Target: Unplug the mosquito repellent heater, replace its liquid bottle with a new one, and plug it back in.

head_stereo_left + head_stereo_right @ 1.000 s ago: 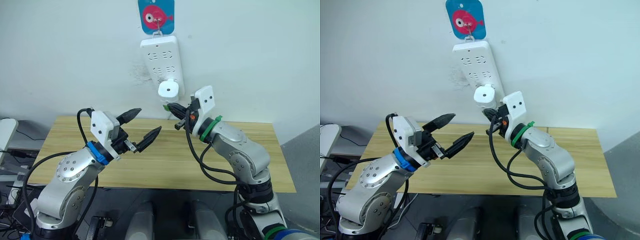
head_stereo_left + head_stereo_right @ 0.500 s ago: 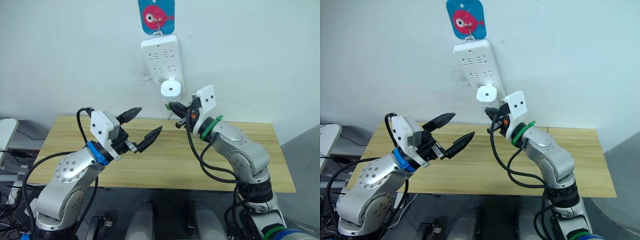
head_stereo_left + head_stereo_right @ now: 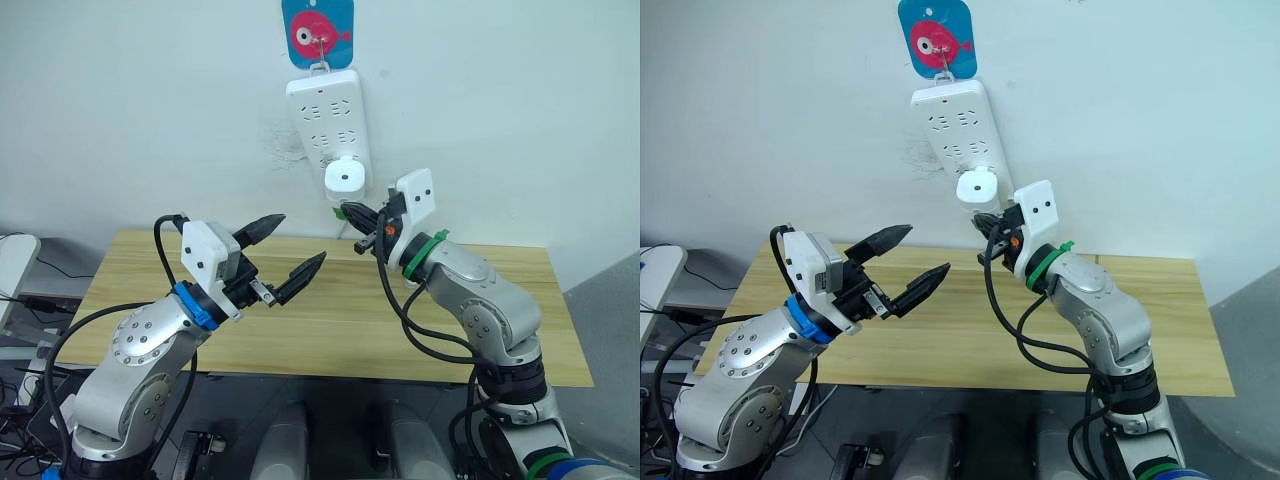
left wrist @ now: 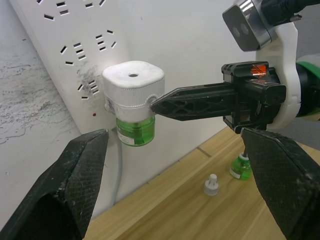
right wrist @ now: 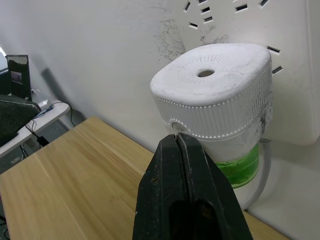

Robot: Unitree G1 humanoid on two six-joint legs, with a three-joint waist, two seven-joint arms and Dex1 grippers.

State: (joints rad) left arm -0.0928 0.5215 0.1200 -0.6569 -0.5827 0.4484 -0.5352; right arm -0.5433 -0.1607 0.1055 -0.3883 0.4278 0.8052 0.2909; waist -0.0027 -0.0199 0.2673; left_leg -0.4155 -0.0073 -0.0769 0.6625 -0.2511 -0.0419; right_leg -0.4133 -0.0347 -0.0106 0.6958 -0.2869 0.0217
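Note:
The mosquito repellent heater (image 3: 343, 180), a small white rounded unit with a vent hole, is plugged into the lower part of a white power strip (image 3: 328, 110) on the wall. A green liquid bottle (image 4: 136, 131) hangs under it. My right gripper (image 3: 348, 211) is shut, and its tip touches the heater's ribbed lower edge (image 5: 215, 95) just above the bottle. My left gripper (image 3: 298, 240) is open above the table's left half, well short of the heater, with nothing in it. A second green bottle (image 4: 241, 167) stands on the table near the wall.
A small white cap (image 4: 211, 184) stands on the wooden table (image 3: 300, 320) beside the second bottle. The power strip hangs from a hook on a blue fish sticker (image 3: 317, 30). A white cable (image 4: 120, 170) runs down the wall behind the heater.
My right gripper has stayed almost still at the heater's lower edge. The left arm has not moved. The whole picture has shifted a little.

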